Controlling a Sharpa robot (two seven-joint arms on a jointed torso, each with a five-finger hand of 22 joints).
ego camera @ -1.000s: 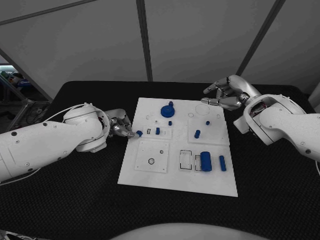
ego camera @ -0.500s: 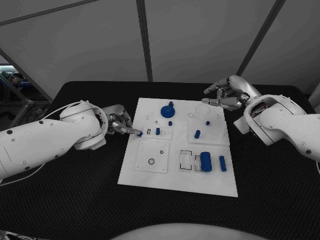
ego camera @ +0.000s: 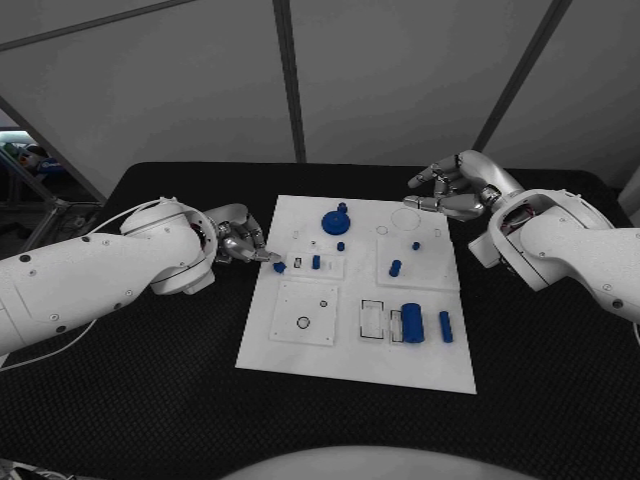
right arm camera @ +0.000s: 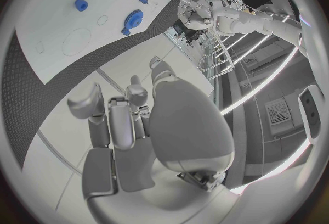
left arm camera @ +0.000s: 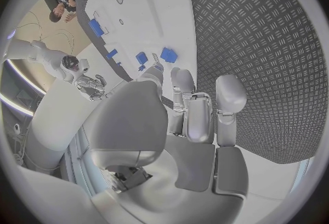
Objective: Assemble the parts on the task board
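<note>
Left hand (ego camera: 238,245): at the left edge of the task board (ego camera: 352,350), fingertips just above a small blue part (ego camera: 278,267) that sits just over the board's left margin, beside a small rectangular slot (ego camera: 300,263); in the left wrist view the same piece (left arm camera: 168,55) shows as a flat blue block at the fingertips (left arm camera: 153,70). Judged light, rigid and smooth, probably plastic; likely to twist or slip in a tip pinch, so best held across its flat faces, leaving the end that enters the slot free. Task board: white plate, middle of the black table (ego camera: 147,400), with outlined recesses. Near left panel: a small ring outline (ego camera: 303,323). Far centre: a round blue knob-like part (ego camera: 333,220), with a short blue peg (ego camera: 340,246) and another (ego camera: 316,263) just nearer. Right of centre: a blue peg (ego camera: 394,268) and a small blue stud (ego camera: 417,245). Near right: a large blue cylinder (ego camera: 412,323) lying in a rectangular recess, a slimmer blue bar (ego camera: 446,326) just beside it. All judged stiff, light pieces; take the cylinders across the middle of their length. Right hand (ego camera: 450,188): above the board's far right corner, holding nothing, fingers loosely curled and apart; the right wrist view shows its fingers (right arm camera: 117,114) bare.
</note>
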